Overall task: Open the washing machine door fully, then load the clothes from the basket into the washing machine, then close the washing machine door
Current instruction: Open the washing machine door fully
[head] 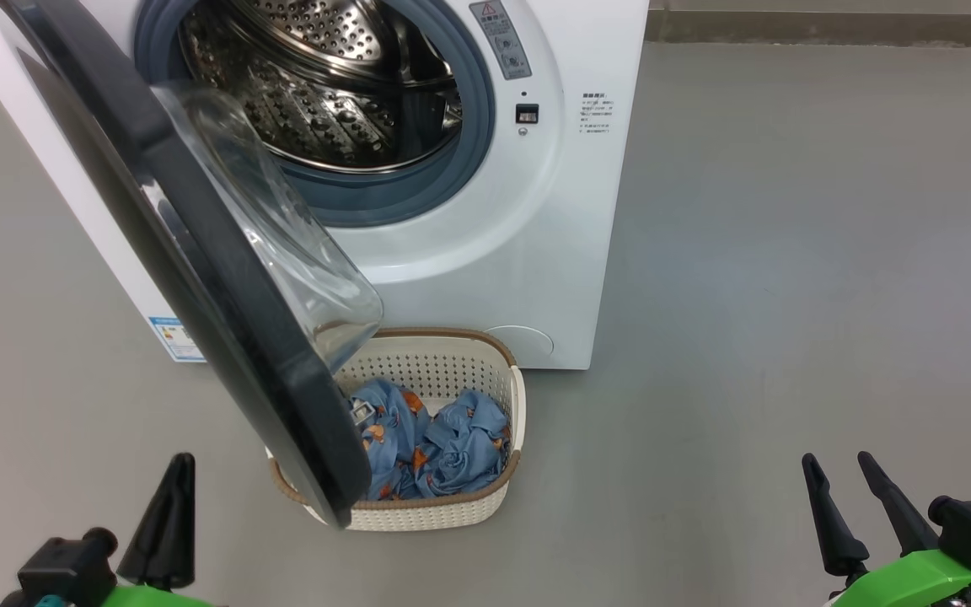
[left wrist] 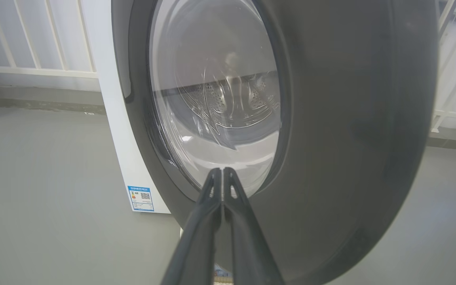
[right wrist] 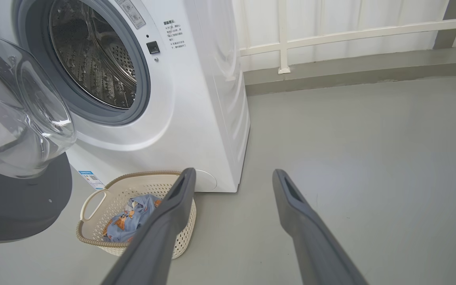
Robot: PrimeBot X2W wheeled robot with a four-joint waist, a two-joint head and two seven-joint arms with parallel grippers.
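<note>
Pressing tip to tip on nothing, the left fingers [left wrist: 208,198] face the washing machine door [left wrist: 350,118]; the right fingers [right wrist: 291,198] stand wide, basket [right wrist: 133,189] of clothes [right wrist: 127,221] at their left.

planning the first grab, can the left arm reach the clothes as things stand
Probably not directly: the washing machine door stands between the left gripper and the clothes, overhanging the basket.

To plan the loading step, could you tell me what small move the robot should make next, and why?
Probably bring the left gripper, its fingers shut, to the free edge of the washing machine door and swing it further to the robot's left. The door stands only partly open, and in the head view it covers part of the basket and the clothes.
</note>
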